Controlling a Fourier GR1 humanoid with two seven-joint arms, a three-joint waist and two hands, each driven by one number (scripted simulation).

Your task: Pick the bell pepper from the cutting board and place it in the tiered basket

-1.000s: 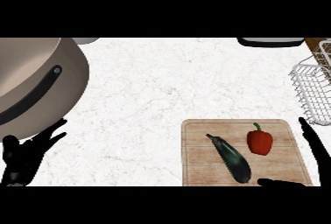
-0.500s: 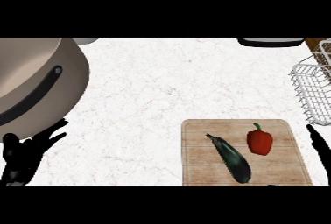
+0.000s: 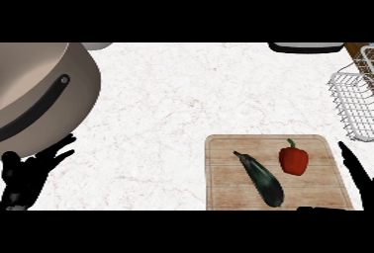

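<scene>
Right robot hand (image 3: 355, 170), fingers straight and wide, hangs just right of the cutting board (image 3: 226, 190).

A white, faintly veined marble counter (image 3: 182, 99) fills the view, with a large beige pot (image 3: 29, 74) at left and what may be a dark appliance (image 3: 306, 47) at the top edge.

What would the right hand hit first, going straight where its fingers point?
Probably the tiered basket: the right hand points at its near corner, though relative height is unclear.
</scene>
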